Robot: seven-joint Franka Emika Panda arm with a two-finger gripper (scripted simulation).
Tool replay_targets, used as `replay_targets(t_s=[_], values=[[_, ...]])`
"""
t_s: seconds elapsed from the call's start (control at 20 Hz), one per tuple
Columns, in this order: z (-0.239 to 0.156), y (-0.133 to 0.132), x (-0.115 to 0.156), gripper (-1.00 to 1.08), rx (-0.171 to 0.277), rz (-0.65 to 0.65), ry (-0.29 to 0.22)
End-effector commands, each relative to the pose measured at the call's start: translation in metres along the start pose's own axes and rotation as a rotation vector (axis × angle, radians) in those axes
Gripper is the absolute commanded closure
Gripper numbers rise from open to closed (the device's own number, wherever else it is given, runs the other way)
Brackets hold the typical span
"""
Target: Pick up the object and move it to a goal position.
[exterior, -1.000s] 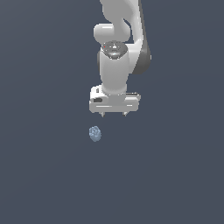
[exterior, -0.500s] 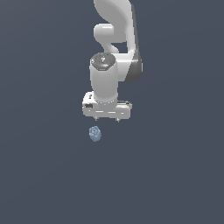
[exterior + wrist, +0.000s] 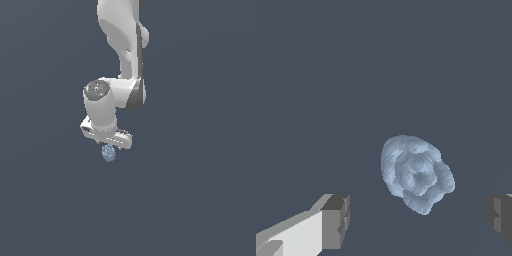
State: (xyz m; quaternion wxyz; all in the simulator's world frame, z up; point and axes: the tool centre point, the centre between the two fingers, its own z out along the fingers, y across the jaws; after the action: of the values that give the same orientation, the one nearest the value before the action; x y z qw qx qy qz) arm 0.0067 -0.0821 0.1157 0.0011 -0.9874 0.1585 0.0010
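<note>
Right now my wrist view shows the gripper (image 3: 416, 217) spread wide, its two grey fingertips (image 3: 336, 220) on either side of the blob (image 3: 416, 172), neither touching it. From the exterior view, the blob (image 3: 109, 153) sits on the dark floor (image 3: 200, 200) just beneath the gripper (image 3: 106, 144), with the white arm (image 3: 122, 50) rising behind it.

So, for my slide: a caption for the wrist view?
Open gripper poised over the pale blue bumpy object, not yet touching it.
</note>
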Motion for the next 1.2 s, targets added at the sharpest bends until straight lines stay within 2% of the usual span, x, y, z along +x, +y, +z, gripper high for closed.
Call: replay_targets(t_s=[0.0,0.35,0.8,1.05,1.1,1.15], values=[[0.006,0.007,0.003,-0.92,-0.001,0.029,0.002],[0.011,0.009,0.003,-0.92,-0.002,0.034,0.001],[0.052,0.01,0.003,-0.92,-0.002,0.039,0.002],[0.059,0.01,0.004,-0.92,-0.002,0.039,0.002],[0.059,0.01,0.004,1.08,-0.002,0.039,0.002],[0.059,0.01,0.004,1.08,-0.002,0.039,0.002]])
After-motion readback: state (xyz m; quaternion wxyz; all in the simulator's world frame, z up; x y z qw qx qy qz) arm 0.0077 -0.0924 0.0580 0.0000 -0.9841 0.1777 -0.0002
